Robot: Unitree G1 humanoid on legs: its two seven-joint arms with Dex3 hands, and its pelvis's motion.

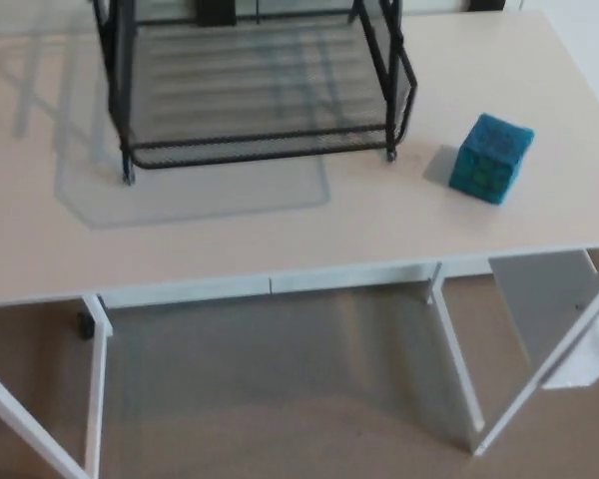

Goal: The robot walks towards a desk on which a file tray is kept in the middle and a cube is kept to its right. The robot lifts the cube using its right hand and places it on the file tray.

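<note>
Neither hand is showing, so grip state cannot be told. The textured blue cube (491,158) is sitting on the smooth pale surface (280,244), right of the black wire-mesh tray (265,150) and apart from it. Judged step: closing in squarely, keeping the cube within right-hand reach.

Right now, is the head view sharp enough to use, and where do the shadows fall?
Head view: soft overall, mesh of the file tray slightly smeared. Head view: its pale shadow spreads over the desk leftward and forward; the cube throws a small one to its left. No strong glare.
</note>
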